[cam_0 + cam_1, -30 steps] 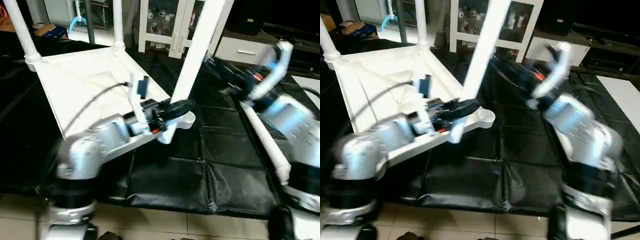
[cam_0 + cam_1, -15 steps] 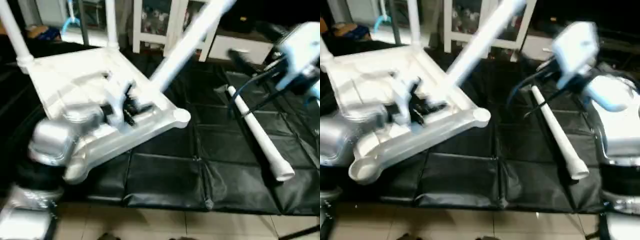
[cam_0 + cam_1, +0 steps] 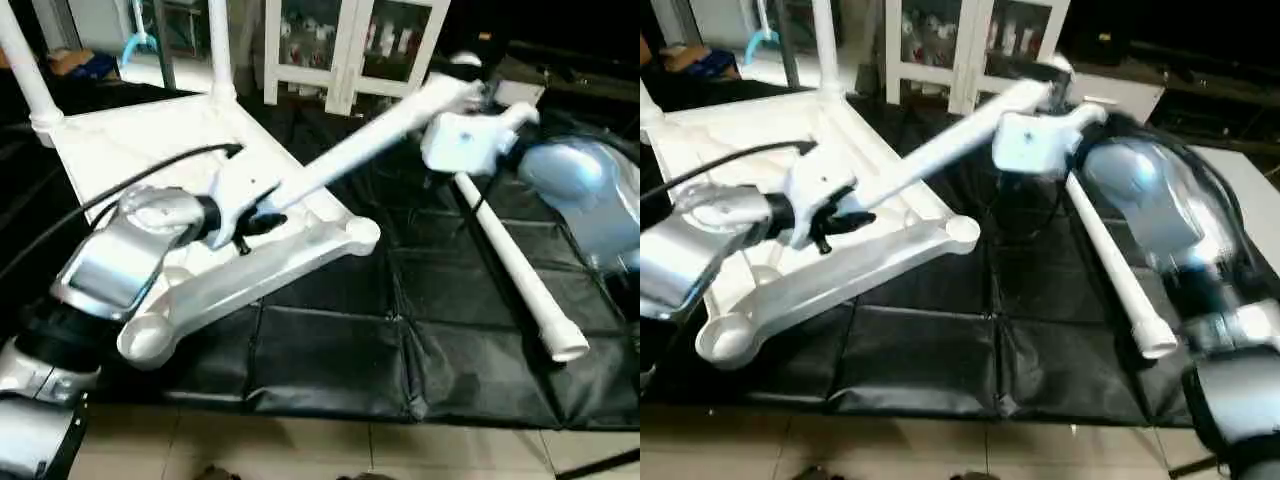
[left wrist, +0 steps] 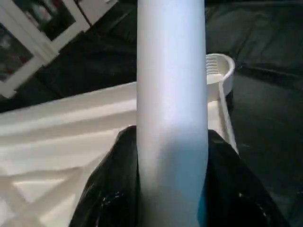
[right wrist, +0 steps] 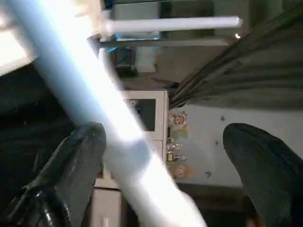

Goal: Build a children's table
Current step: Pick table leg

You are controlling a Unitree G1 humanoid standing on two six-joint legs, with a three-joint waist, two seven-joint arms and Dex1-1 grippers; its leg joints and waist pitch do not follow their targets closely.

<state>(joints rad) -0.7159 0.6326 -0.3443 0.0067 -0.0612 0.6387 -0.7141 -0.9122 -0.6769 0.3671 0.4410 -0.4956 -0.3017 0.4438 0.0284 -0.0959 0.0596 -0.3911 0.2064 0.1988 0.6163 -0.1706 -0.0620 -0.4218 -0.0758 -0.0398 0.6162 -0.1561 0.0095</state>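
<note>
Your upturned children's table (image 3: pixel 180 170) lies on the black-covered tabletop (image 3: pixel 450 330), its near socket corner (image 3: pixel 362 233) close to the front edge, with open black surface to its right. You can count four legs: two upright in the far sockets (image 3: pixel 222 45), one loose (image 3: pixel 510 265) on the black cover, and one slanted leg (image 3: pixel 350 150). Your left hand (image 4: pixel 173 189) is clamped around that slanted leg low down, while your right hand (image 5: pixel 156 156) sits wide, the leg touching one finger (image 5: pixel 71 165); no writing is readable.
</note>
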